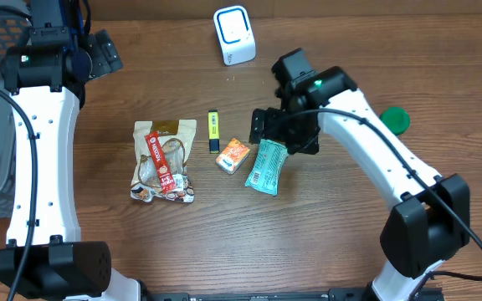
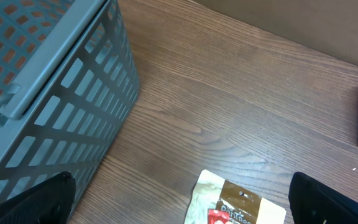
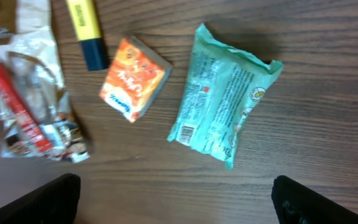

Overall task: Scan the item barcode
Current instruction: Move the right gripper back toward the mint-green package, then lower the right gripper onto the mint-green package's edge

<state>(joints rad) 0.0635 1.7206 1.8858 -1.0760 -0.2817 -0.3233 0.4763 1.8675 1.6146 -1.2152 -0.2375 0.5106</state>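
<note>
Right wrist view: teal packet (image 3: 222,106) lies flat right of centre, barcode (image 3: 188,132) up at its near end, right gripper (image 3: 179,208) wide open above it, empty. Prob light, soft, crinkly, slippery: pinch across the puffy middle, clear of the code; left gripper (image 2: 179,208) open too

Grey slatted basket (image 2: 73,93) (far left), green disc (image 1: 395,120) right

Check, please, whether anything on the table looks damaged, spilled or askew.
Nothing looks spilled or broken. Only the clear snack bag, left of the yellow highlighter, looks crumpled, mostly at its bottom end.
</note>
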